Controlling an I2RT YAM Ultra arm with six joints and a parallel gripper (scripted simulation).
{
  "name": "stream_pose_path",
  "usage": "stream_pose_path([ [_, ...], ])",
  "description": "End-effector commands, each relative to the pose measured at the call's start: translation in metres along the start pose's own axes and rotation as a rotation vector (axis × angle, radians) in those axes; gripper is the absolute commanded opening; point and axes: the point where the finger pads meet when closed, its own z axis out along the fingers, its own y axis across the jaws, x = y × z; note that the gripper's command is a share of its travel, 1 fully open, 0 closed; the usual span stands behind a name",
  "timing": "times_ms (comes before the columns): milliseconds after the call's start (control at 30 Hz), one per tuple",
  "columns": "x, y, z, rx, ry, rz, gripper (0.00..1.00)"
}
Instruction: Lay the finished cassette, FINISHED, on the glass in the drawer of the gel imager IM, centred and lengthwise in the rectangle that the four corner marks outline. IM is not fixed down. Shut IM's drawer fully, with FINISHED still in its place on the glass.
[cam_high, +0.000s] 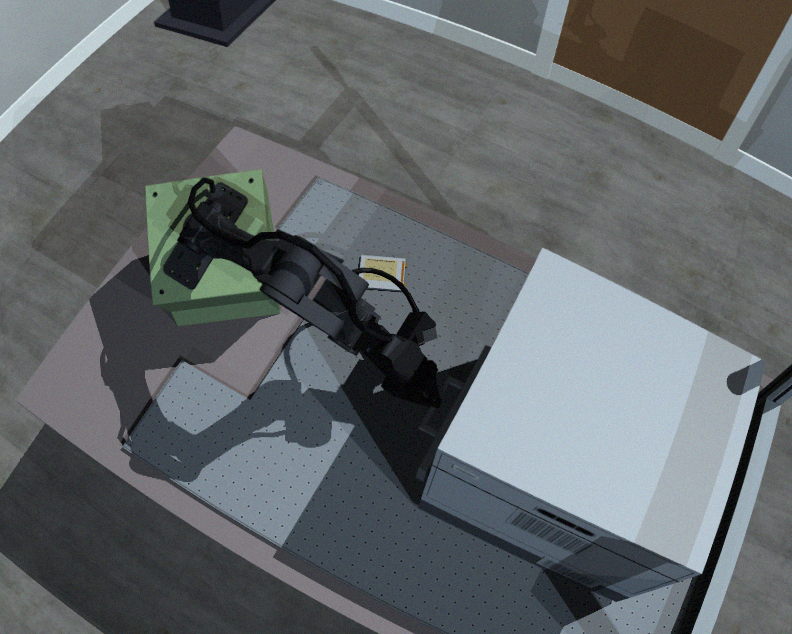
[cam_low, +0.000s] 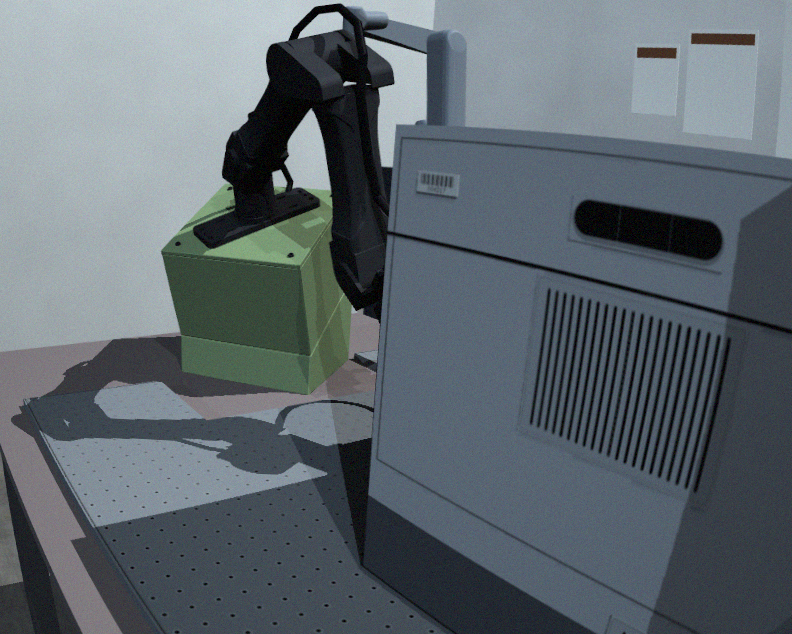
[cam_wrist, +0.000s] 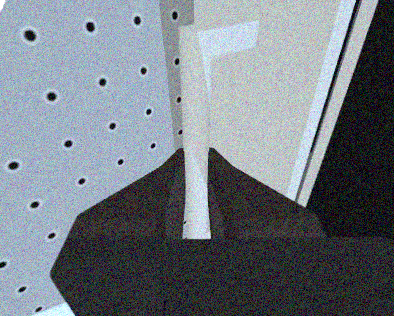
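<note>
The gel imager IM (cam_high: 594, 409) is a big pale grey box on the right of the perforated bench; it also fills the right of the exterior view (cam_low: 568, 370). My gripper (cam_high: 429, 391) is low against IM's left side, in its shadow. In the wrist view my dark fingers are shut on a thin pale upright bar (cam_wrist: 195, 150), the drawer's handle, with a pale panel (cam_wrist: 260, 110) just to its right. The cassette FINISHED (cam_high: 383, 270), yellow in a white frame, lies flat on the bench behind my arm, apart from the gripper. How far out the drawer stands is hidden in shadow.
My arm stands on a green pedestal (cam_high: 211, 247) at the left, which also shows in the exterior view (cam_low: 257, 310). In that view IM hides the gripper. A grey post (cam_low: 445, 79) rises behind IM.
</note>
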Motion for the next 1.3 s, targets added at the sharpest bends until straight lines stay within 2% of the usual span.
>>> stream_pose_path([
  [0,-0.005,0.011,-0.004,-0.032,-0.021,-0.006,0.00],
  [200,-0.005,0.011,-0.004,-0.032,-0.021,-0.006,0.00],
  [233,-0.001,-0.019,-0.002,-0.003,0.001,0.007,0.00],
  [300,-0.001,-0.019,-0.002,-0.003,0.001,0.007,0.00],
  [433,-0.001,-0.016,-0.005,-0.136,0.002,0.006,0.00],
  [600,-0.001,-0.011,-0.010,-0.142,0.002,0.006,0.00],
  [667,-0.005,0.011,-0.019,-0.183,-0.009,-0.003,0.00],
  [1267,0.001,0.025,-0.033,-0.176,-0.003,0.006,0.00],
])
